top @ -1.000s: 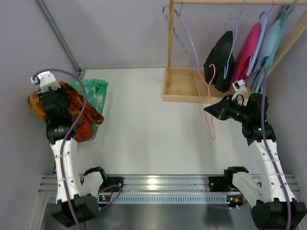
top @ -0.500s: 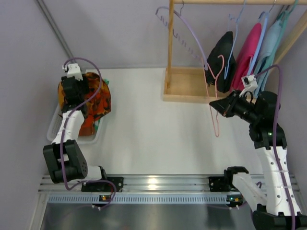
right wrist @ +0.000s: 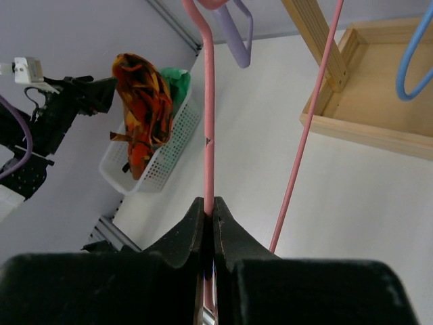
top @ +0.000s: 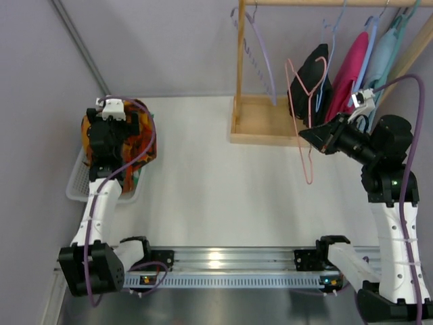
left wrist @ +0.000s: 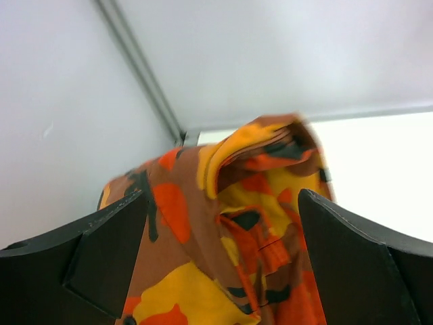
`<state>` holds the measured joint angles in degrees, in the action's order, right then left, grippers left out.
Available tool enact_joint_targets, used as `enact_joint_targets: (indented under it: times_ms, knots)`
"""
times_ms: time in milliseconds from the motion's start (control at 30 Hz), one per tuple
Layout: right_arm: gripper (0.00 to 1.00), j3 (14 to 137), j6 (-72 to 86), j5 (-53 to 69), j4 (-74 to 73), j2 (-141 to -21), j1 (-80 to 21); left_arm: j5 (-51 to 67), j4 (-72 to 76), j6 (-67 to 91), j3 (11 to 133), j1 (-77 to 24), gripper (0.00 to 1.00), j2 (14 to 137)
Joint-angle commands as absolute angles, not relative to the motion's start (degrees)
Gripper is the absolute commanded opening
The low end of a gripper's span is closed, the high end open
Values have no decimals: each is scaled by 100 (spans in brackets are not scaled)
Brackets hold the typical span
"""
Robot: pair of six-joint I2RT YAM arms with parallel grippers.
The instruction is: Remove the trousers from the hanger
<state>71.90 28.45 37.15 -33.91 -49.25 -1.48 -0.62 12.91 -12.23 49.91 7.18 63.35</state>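
The trousers (right wrist: 141,115), in an orange, red and brown camouflage print, are off the hanger and well to the left of the wooden rack (top: 260,139), across the bare desk (top: 216,196). In the right wrist view they form one long bundle standing nearly upright. The upper end is level with the left tool (left wrist: 223,203) and the lower end sits down in the white basket (top: 76,186), beside a green cloth (right wrist: 177,78). The left tool's fingers are spread wide with the bunched fabric between them. No pinch shows, and I cannot tell whether the cloth rests on them.

The right tool (right wrist: 209,203) is clenched on one thin arm of the bare pink hanger (top: 308,145), just in front of the rack's tray near its middle. The hanger's length runs from beside the black garment (top: 312,84) on the rack down past the tray's near edge.
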Motion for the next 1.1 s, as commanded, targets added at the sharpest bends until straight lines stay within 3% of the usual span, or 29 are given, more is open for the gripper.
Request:
enact_joint_targets:
  times_ms: [0,367,800,1067]
  knots:
    - [0,7707,3049,3727,-3138,-5210,-228,237,1574,-1529,4983,380,98,5873]
    - [0,10123,3445,3498,-2935,-7177,-343,62,792,-1021,5519,-694,98,5564]
    - [0,13101,2910,2928,-3584,-9649,-650,62,229,457,5933,-791,98,5695]
    - [0,13280,2549,1732,-3604,-10002,-1335,-228,70,413,5862,-782,98,5599]
